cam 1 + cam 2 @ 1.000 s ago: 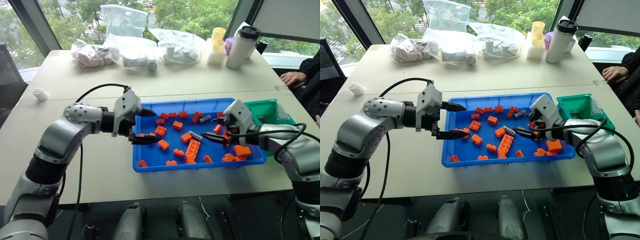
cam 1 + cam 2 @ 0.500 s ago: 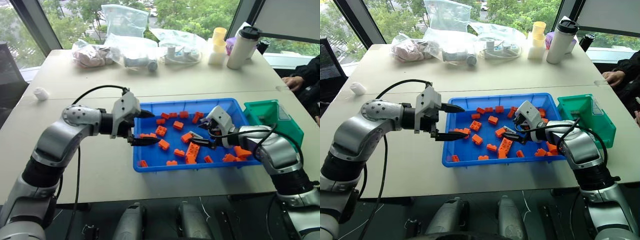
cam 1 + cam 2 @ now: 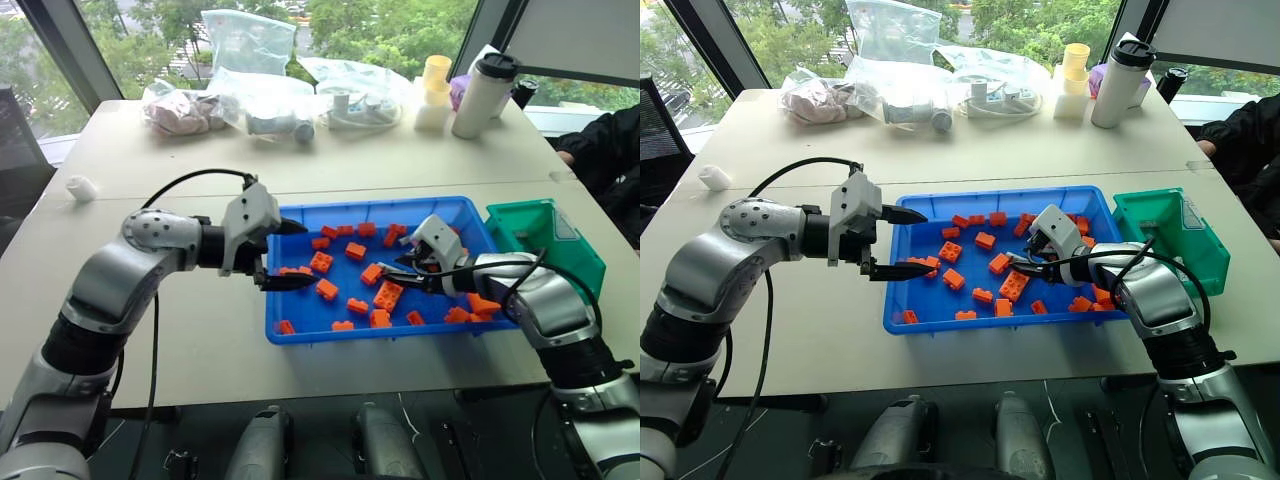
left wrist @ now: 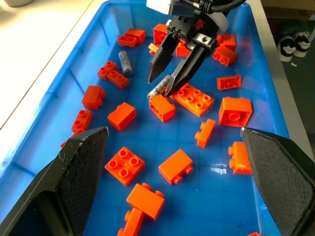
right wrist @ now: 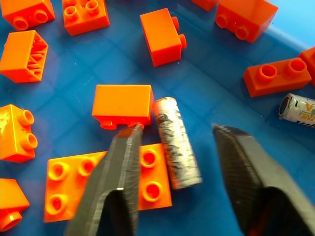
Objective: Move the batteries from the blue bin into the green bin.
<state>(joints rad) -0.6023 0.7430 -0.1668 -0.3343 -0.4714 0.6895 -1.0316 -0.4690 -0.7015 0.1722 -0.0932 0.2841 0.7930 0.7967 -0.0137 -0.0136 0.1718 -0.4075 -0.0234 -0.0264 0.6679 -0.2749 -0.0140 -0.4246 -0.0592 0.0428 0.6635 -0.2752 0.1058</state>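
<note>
The large shallow blue plastic bin (image 3: 902, 262) lies mid-bench; the small green plastic bin (image 3: 1200, 250) sits just right of it, and clear plastic bags (image 3: 895, 60) lie behind it.

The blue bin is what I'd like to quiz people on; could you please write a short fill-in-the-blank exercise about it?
1. The right gripper has its fingers on either side of a silver-grey ____ lying in the blue bin.
2. The bricks scattered in the blue bin are all ____ in colour.
3. The green bin stands beside the blue bin on the robot's ____ side.
4. The left gripper is at the blue bin's other end, its jaws ____.

Missing words: battery; orange; right; open.
</note>
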